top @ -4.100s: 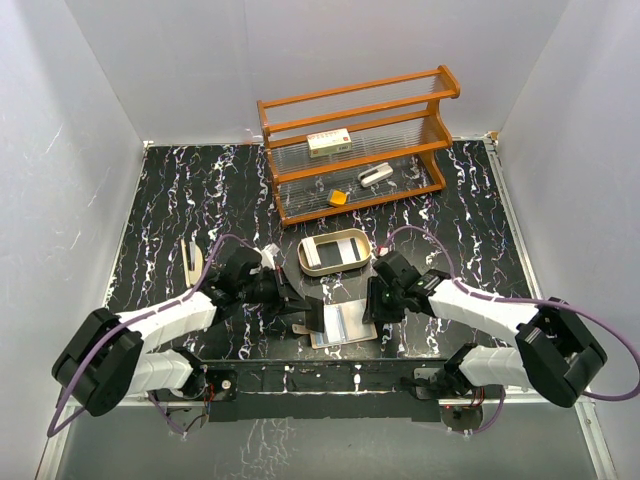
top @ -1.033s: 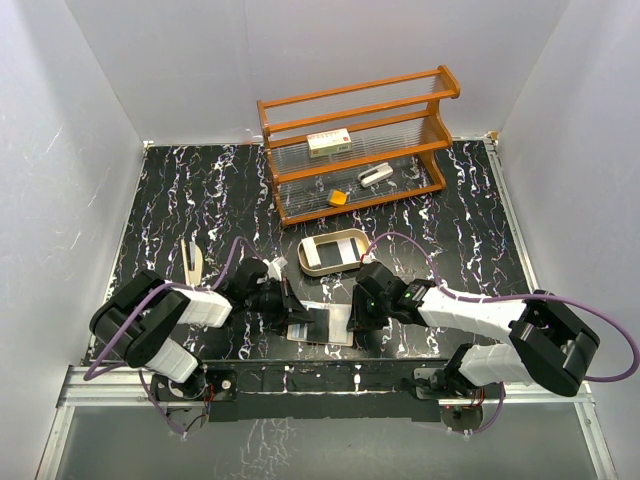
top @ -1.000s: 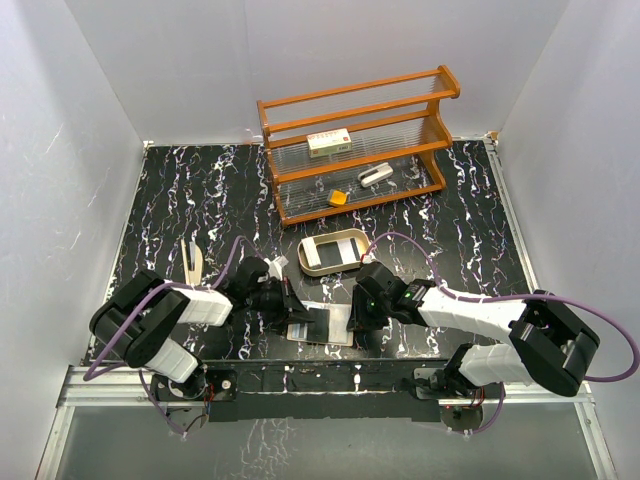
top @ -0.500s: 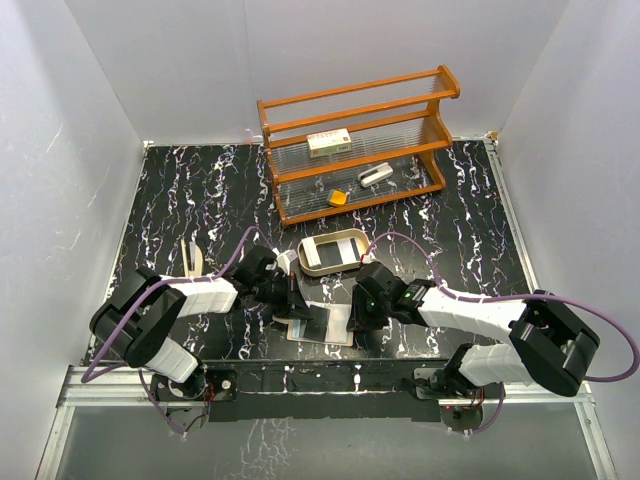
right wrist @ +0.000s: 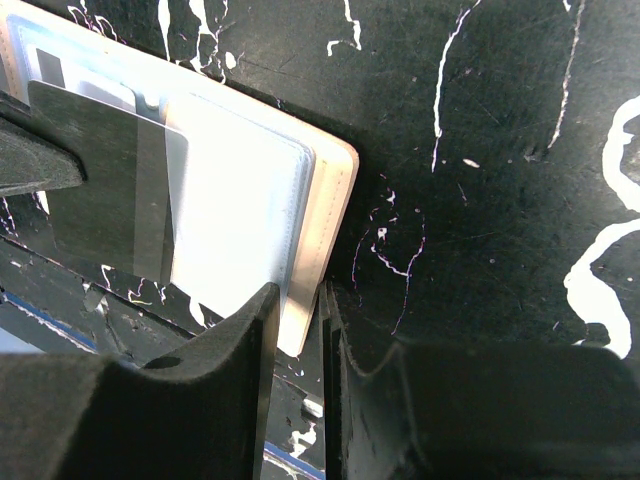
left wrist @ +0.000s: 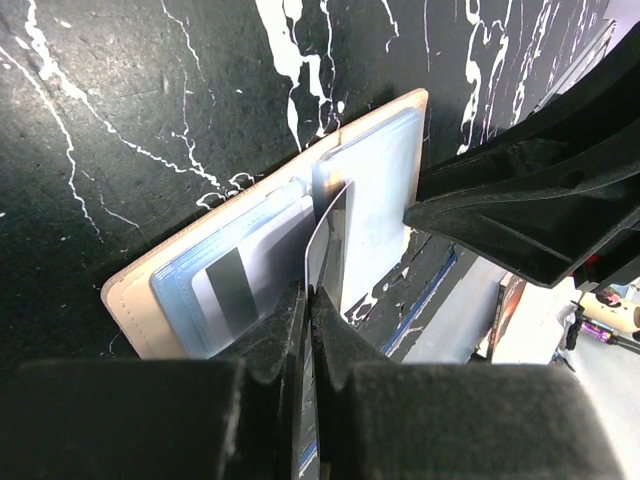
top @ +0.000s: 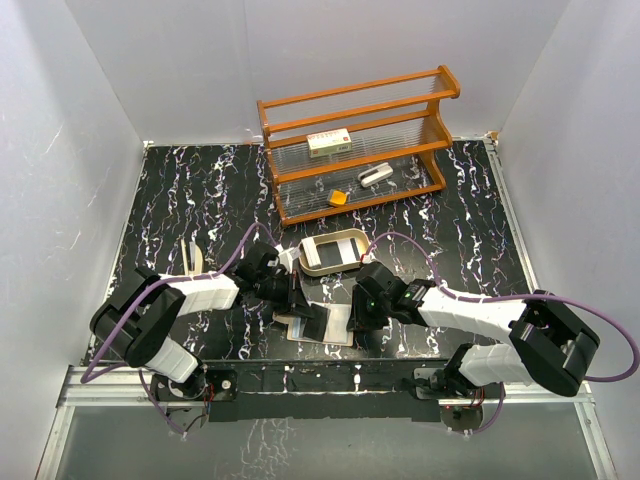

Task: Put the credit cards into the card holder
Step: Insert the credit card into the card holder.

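Note:
The tan card holder [top: 338, 325] lies open near the table's front edge, its clear pockets facing up. My left gripper [left wrist: 308, 300] is shut on a thin credit card [left wrist: 328, 235] that stands on edge at the holder's middle fold. A striped card [left wrist: 230, 285] sits in the holder's left pocket [left wrist: 190, 290]. My right gripper [right wrist: 300, 310] is part open at the card holder's tan right edge [right wrist: 335, 200]. From that side the held card [right wrist: 95, 190] looks dark with a grey stripe. In the top view the left gripper [top: 297, 303] and right gripper [top: 352, 318] flank the holder.
An oval tin tray [top: 335, 252] lies just beyond the holder. A wooden rack [top: 355, 140] at the back holds a white box [top: 328, 143], an orange block [top: 338, 198] and a silver item [top: 375, 176]. A beige object [top: 190, 258] lies at the left.
My left gripper has moved down a little, carrying the card over the holder. The right arm has moved a little to the left.

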Robot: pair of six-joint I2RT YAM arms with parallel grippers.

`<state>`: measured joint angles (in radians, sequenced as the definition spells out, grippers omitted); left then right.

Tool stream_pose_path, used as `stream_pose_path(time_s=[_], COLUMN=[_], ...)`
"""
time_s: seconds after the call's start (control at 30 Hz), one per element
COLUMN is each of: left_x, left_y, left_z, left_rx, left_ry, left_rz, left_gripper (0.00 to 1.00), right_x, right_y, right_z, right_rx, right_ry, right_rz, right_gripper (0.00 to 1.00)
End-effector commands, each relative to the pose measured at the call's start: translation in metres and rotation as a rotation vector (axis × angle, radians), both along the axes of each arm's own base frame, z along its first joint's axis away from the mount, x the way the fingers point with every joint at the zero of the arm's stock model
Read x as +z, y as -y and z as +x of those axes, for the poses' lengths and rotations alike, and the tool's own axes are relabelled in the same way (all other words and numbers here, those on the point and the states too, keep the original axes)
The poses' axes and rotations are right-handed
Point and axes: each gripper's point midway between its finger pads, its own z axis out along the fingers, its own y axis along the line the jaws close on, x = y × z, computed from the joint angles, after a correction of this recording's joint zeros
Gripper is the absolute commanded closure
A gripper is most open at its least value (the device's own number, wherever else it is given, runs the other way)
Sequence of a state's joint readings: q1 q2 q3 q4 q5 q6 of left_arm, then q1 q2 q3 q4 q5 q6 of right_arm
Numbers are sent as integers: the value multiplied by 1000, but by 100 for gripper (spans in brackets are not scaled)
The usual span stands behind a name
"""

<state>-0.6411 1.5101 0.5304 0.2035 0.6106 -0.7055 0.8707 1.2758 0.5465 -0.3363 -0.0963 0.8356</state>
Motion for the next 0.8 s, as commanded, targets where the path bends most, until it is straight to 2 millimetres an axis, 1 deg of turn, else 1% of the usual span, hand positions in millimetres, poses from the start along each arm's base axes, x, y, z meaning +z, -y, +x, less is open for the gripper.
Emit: stream_pose_path(time_s=[0.0,0.2,0.33,0.57,0.77], left_x=[-4,-4,-3,-1,-4], left_y=[0,3,7,9,7], left_z=[0,0,1,8,10], left_rx=[-26,-58,-41,73,169], left_ry=[31,45,36,19,-2], left_rz=[-2,-20,-37,-83,-113], left_gripper=[100,100,100,100,100], right_x=[3,4,3,1,3], right_y=[0,-1,0,-3,-5], right_z=[6,7,6,4,9], right_rx=[8,9,7,-13,-55], right_ry=[47,49,45,38,45], right_rz=[-11,-7,-8,22,43], right_gripper=[79,79,79,79,80])
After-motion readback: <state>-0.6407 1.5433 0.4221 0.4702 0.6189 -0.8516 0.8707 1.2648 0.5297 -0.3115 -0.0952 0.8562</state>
